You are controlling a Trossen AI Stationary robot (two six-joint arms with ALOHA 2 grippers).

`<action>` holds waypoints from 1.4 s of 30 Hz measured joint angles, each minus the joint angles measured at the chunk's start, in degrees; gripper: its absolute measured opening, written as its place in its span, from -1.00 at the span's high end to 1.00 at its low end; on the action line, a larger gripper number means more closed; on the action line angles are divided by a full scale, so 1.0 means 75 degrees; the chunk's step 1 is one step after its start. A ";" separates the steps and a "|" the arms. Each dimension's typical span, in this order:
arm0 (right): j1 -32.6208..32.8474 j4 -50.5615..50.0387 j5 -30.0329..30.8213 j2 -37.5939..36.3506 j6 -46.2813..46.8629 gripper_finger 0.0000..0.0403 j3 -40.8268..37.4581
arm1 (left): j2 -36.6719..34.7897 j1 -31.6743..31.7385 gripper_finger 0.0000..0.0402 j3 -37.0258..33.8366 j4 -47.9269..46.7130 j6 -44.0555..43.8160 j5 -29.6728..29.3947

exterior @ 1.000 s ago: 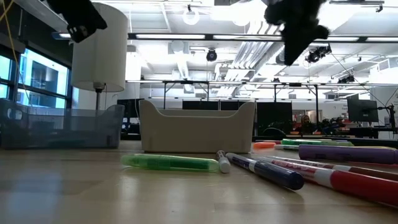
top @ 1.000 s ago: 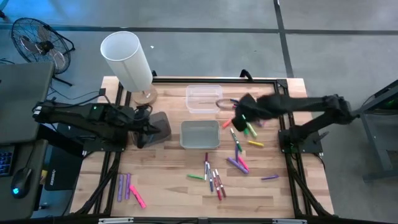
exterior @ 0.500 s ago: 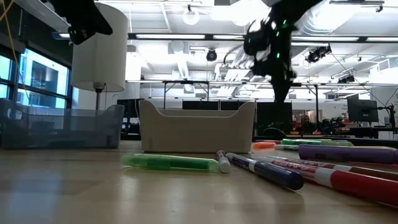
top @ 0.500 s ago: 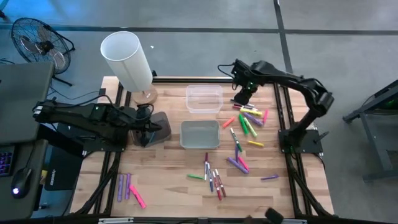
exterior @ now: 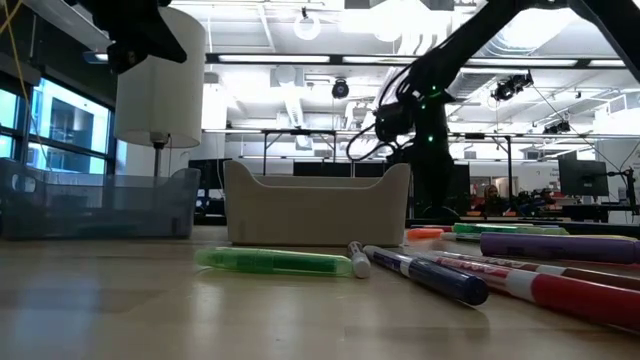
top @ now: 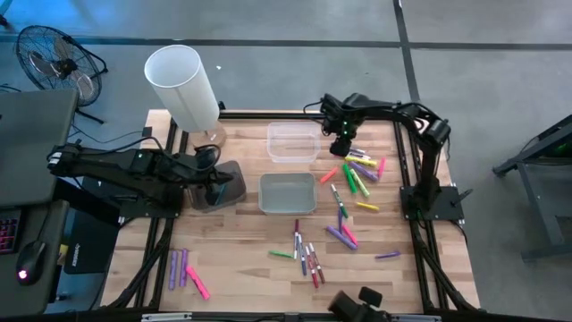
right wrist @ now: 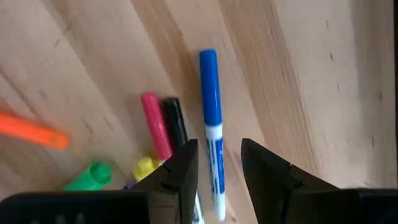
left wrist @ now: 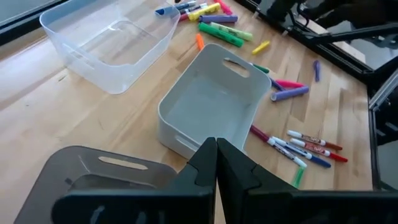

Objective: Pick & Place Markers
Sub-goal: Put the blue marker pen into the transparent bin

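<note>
High view: right gripper (top: 340, 143) sits over the far end of the marker pile (top: 356, 170), next to the clear bin (top: 292, 141). Left gripper (top: 234, 183) is parked beside the grey bin (top: 287, 193).

Right wrist view: fingers (right wrist: 180, 168) spread apart, straddling a blue marker (right wrist: 212, 124) flat on the wood.

Left wrist view: fingers (left wrist: 205, 163) pressed together, holding nothing.
</note>
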 joint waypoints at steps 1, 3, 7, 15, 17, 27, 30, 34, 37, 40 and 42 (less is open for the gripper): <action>-0.0002 0.0110 -0.0078 0.0028 -0.0002 0.44 0.0000 | 0.0003 0.0000 1.00 0.0000 0.0000 -0.0055 -0.0003; -0.0003 0.0331 -0.0210 0.0064 -0.0036 0.44 0.0000 | 0.0006 0.0000 1.00 0.0000 0.0000 -0.0235 -0.0008; -0.0027 0.0593 -0.0183 0.0074 -0.0149 0.44 0.0000 | 0.0006 0.0000 1.00 0.0000 -0.0005 -0.0459 -0.0005; -0.0070 0.0586 -0.0405 0.0074 -0.0146 0.44 0.0000 | 0.0006 -0.0001 1.00 0.0000 -0.0005 -0.0465 0.0005; -0.0070 0.0841 -0.0440 0.0074 -0.0149 0.44 -0.0102 | 0.0006 0.0000 1.00 0.0000 -0.0005 -0.0466 0.0048; -0.0079 0.1539 -0.0162 0.0013 0.0038 0.44 -0.1275 | 0.0006 -0.0003 1.00 0.0003 -0.0029 -0.0635 0.0273; -0.0108 0.1703 -0.0201 0.0005 0.0130 0.47 -0.1518 | 0.0006 -0.0003 1.00 0.0003 -0.0029 -0.0637 0.0281; -0.0176 0.1860 -0.0375 -0.0010 0.0336 0.65 -0.1679 | 0.0006 -0.0003 1.00 0.0006 -0.0029 -0.0637 0.0281; -0.0237 0.1902 -0.0559 -0.0028 0.0471 0.83 -0.1688 | 0.0006 -0.0003 1.00 0.0006 -0.0030 -0.0637 0.0284; -0.0271 0.1955 -0.0606 -0.0115 0.0584 0.88 -0.1722 | 0.0006 -0.0003 1.00 0.0006 -0.0029 -0.0637 0.0290; -0.0293 0.1978 -0.0596 -0.0256 0.0639 0.88 -0.1749 | 0.0006 -0.0003 1.00 0.0006 -0.0029 -0.0637 0.0290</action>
